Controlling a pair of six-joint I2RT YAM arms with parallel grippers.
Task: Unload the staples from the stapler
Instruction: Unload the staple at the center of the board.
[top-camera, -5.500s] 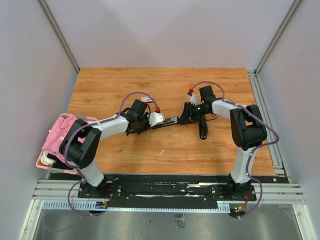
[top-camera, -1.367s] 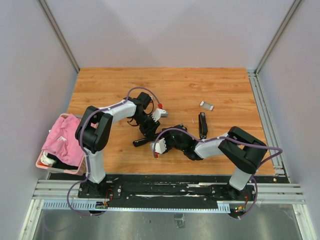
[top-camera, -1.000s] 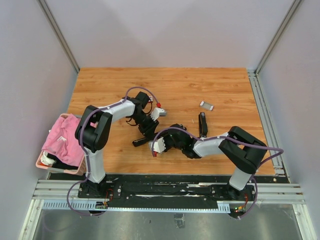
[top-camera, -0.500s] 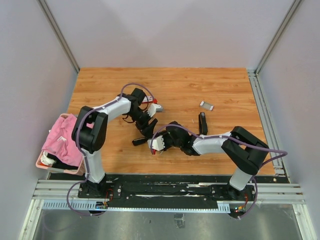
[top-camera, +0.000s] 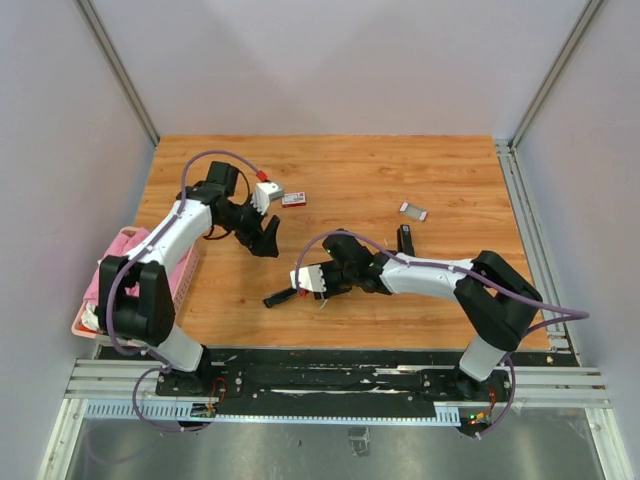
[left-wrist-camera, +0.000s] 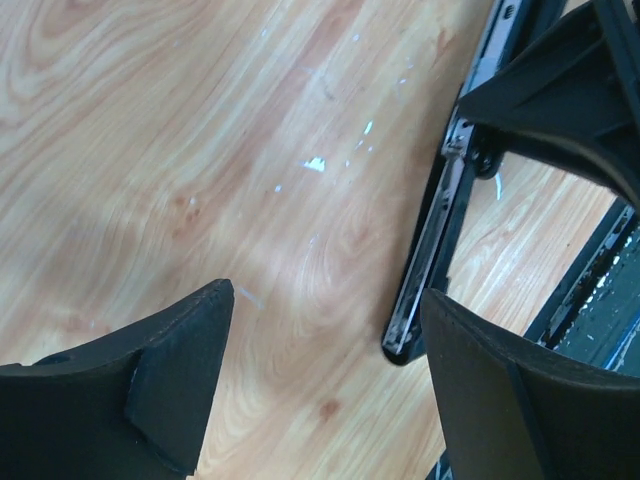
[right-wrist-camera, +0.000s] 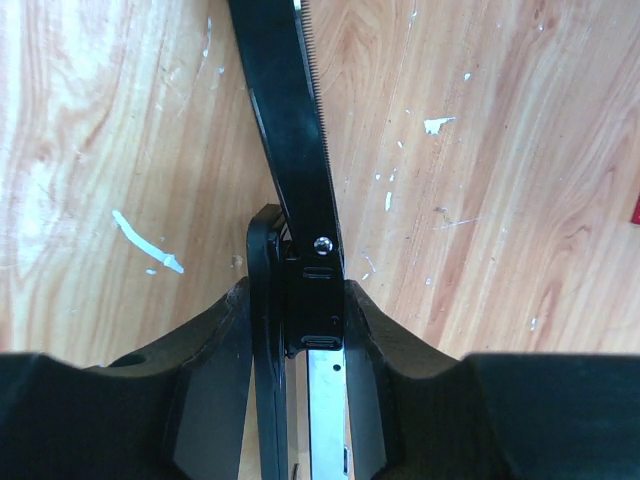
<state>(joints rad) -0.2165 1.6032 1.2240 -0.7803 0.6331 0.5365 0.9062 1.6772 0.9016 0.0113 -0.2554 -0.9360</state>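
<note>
**Wood-grain table (top-camera: 400, 170) between grey walls: unloading under way**

Right gripper (right-wrist-camera: 298, 300) sits low near the table's middle. Its jaws are closed on the hinge end of a long black plastic-and-metal stapler (right-wrist-camera: 283, 110), which is swung open.

Left gripper (left-wrist-camera: 328, 298) hangs to the left, well apart from the stapler. Jaws stand wide, nothing between them.

The stapler's coil spring shows as a fine-toothed silvery edge along the opened arm.

One short silvery-grey loose strip (top-camera: 413, 211) lies on the table's far right. It may be staples already out, but it is too small to tell.

Handling, judged:
- **Stapler:** rigid and light, apt to pivot at the hinge, so it is best held at the rear.
- **Staple row:** light, slick and brittle, likely to snap into bits if pinched across. Take it by its long sides, or slide it out along the rail.
</note>
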